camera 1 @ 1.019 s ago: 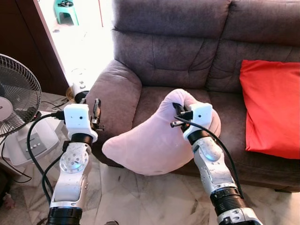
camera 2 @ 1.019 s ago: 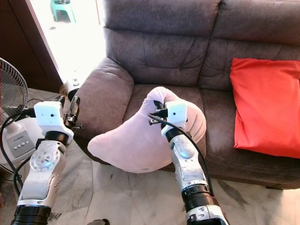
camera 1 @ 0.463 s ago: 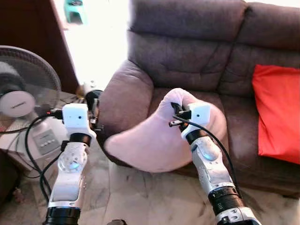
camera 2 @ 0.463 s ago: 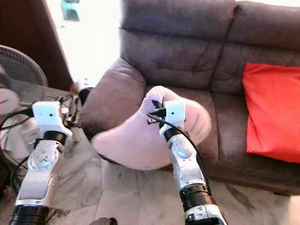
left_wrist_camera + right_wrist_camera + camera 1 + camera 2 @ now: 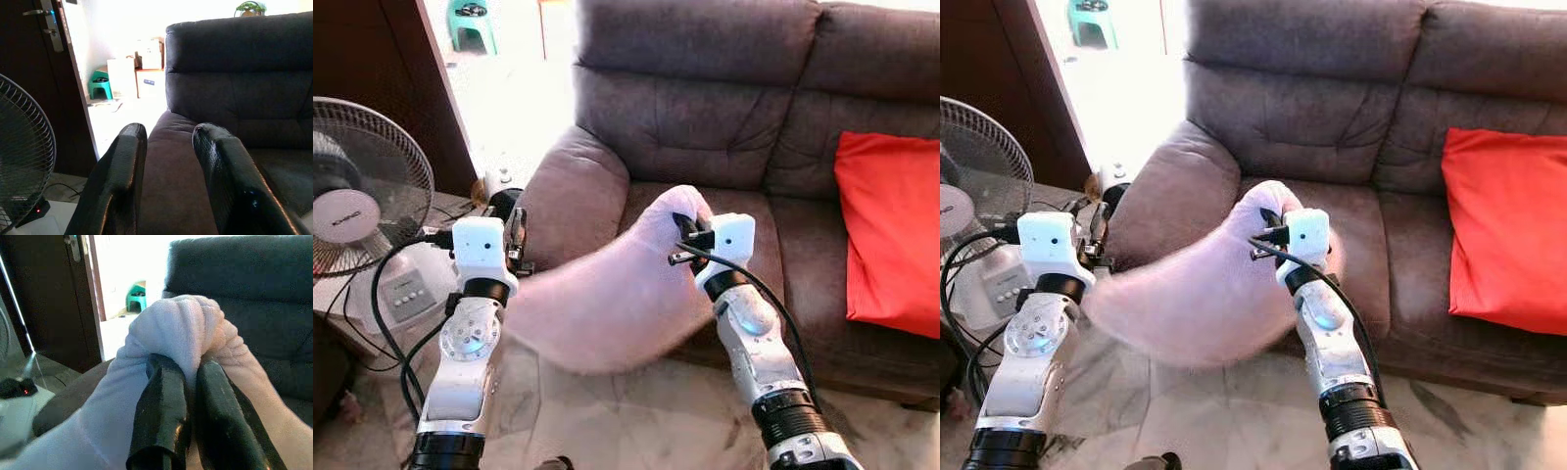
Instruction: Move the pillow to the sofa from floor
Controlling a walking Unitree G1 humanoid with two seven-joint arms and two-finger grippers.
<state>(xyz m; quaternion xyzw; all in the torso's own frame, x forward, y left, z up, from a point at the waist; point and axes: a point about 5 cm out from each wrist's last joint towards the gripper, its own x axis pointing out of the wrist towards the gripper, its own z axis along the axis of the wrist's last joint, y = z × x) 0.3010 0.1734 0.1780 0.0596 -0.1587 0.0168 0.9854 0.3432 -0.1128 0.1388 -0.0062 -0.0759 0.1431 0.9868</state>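
The right gripper (image 5: pixel 688 238) is clamping a bunched corner of the pink pillow (image 5: pixel 607 308), its two black fingers (image 5: pixel 161 396) pinching a tight knot of fabric between them. The rest of the pillow is hanging below and to the left of that gripper, off the floor and blurred, apparently swinging, in front of the sofa (image 5: pixel 705 127) seat edge. The left gripper (image 5: pixel 516 235) is hovering beside the sofa's arm, its fingers (image 5: pixel 122 171) standing apart and holding nothing; the pillow's free end is trailing just beside it. A red cushion (image 5: pixel 891 235) is lying on the seat well to the right of the working gripper, and a fan (image 5: pixel 362 196) is standing to the left of the idle one. To do this step well, the grip probably needs carrying forward over the bare seat ahead before letting go, so the hanging bulk clears the front edge; a release made too early would likely let the pillow slide back down.
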